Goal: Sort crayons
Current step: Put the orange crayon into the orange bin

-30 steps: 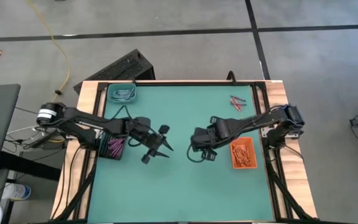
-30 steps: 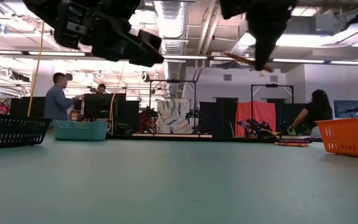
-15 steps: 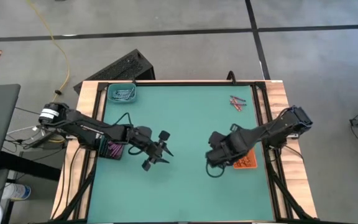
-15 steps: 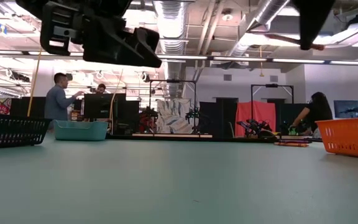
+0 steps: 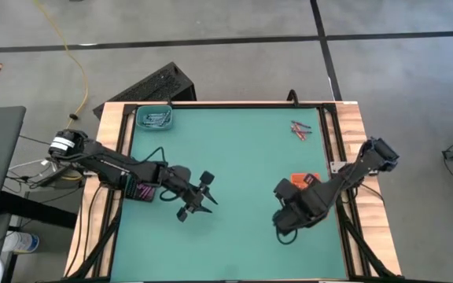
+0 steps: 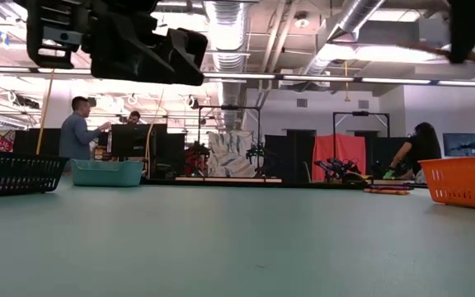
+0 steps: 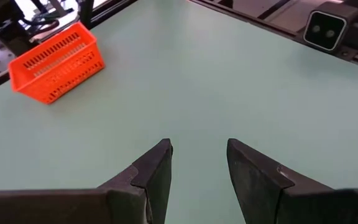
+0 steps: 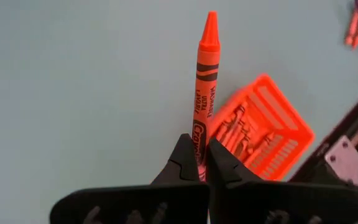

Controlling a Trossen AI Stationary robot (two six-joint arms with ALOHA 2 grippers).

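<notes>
Well along, by the look of it. Right gripper (image 8: pixel 196 163) clamped on an orange-red crayon (image 8: pixel 204 93), hovering beside the orange tray (image 5: pixel 306 178) already holding several. Left gripper (image 7: pixel 197 160) empty, jaws apart, mid-table near the black tray (image 5: pixel 142 189) of purple ones. Few loose crayons (image 5: pixel 300 129) left at far right; teal tray (image 5: pixel 155 119) far left, part-filled.

A teal tray (image 5: pixel 155 119) sits at the green table's (image 5: pixel 234 157) far left corner, an orange tray (image 7: pixel 56 61) to the right, a black tray (image 6: pixel 16 173) to the left.
</notes>
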